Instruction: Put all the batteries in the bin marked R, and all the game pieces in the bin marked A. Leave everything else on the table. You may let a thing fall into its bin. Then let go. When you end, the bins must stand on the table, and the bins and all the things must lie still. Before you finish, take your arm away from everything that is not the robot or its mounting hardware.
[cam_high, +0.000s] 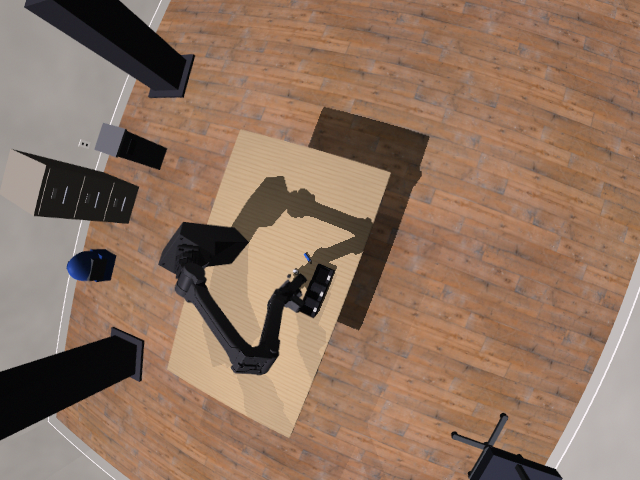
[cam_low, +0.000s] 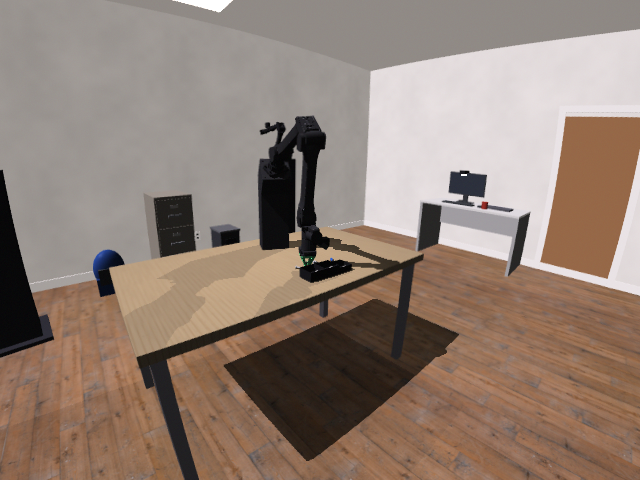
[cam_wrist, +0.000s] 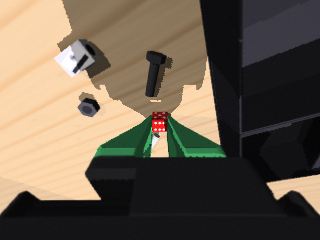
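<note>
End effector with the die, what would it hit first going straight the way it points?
Likely the table just below the die, short of the bolt; depth is unclear.
</note>
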